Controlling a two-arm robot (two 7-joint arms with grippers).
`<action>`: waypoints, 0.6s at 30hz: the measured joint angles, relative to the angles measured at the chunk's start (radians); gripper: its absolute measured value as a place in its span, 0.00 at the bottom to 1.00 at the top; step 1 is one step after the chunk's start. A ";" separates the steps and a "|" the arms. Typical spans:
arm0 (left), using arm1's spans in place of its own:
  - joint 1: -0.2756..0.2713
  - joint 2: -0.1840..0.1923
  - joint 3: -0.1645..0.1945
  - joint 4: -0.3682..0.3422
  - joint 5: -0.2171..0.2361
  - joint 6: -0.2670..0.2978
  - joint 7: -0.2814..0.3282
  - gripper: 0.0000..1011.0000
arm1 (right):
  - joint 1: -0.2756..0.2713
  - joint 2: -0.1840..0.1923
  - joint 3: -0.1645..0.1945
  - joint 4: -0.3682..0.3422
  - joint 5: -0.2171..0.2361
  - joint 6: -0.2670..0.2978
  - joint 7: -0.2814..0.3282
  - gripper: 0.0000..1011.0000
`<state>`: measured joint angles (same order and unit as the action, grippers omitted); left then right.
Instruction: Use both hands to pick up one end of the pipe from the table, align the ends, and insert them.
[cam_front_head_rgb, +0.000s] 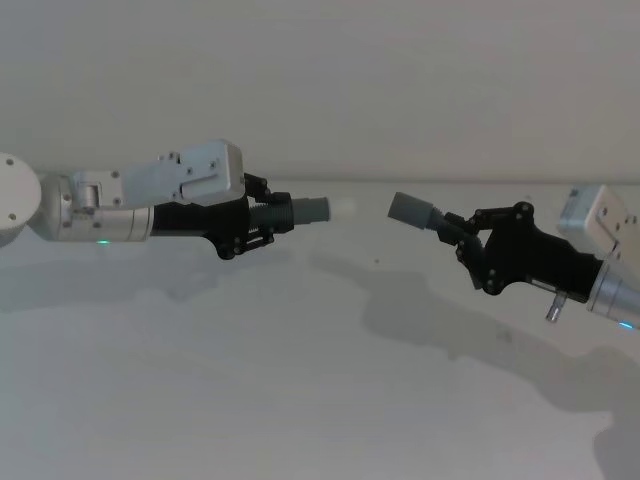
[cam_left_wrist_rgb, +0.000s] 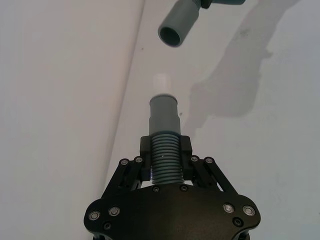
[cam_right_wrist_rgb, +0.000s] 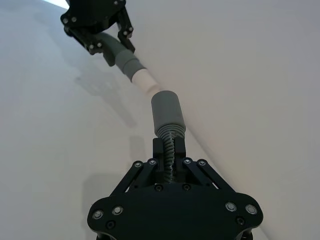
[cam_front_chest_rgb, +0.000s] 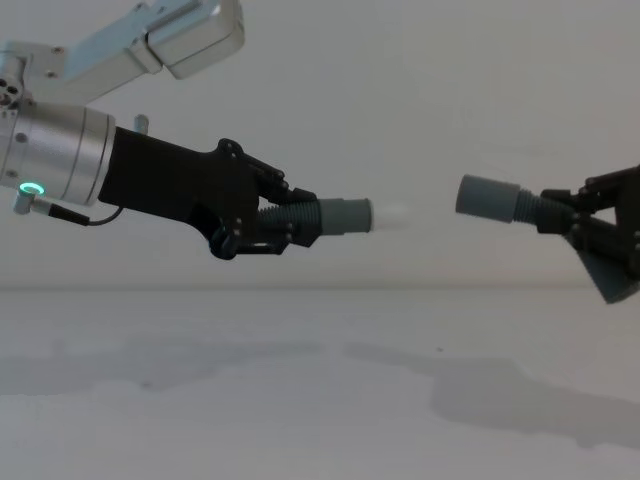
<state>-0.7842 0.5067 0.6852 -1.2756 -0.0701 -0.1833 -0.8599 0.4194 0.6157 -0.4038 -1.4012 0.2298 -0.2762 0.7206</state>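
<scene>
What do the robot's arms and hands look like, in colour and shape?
The left hand and right hand are black and angular, with paired linkage fingers and silver screws. The arms are silver cylinders; the left arm bears a green ring light, a thin black cable and a silver box.

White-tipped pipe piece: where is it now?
The white-tipped pipe piece hangs left of centre in the chest view, in the left gripper, facing the socket piece in the right gripper across a gap.

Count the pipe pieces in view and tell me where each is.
2. The white-tipped piece is clamped in the left gripper, the grey-socket piece in the right gripper; both are held above the table, ends facing across a gap.
</scene>
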 joint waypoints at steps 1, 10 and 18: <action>0.000 0.000 0.000 0.000 0.000 0.000 0.000 0.31 | 0.001 0.000 -0.002 0.000 -0.005 0.000 -0.002 0.10; -0.001 0.001 0.000 0.001 0.000 -0.001 -0.001 0.31 | 0.012 -0.007 -0.032 -0.001 -0.053 0.008 -0.031 0.10; -0.001 0.001 0.000 0.001 0.000 -0.002 -0.001 0.31 | 0.022 -0.020 -0.045 -0.002 -0.067 0.012 -0.049 0.10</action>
<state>-0.7852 0.5075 0.6854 -1.2746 -0.0701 -0.1854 -0.8612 0.4411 0.5956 -0.4488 -1.4035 0.1633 -0.2640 0.6715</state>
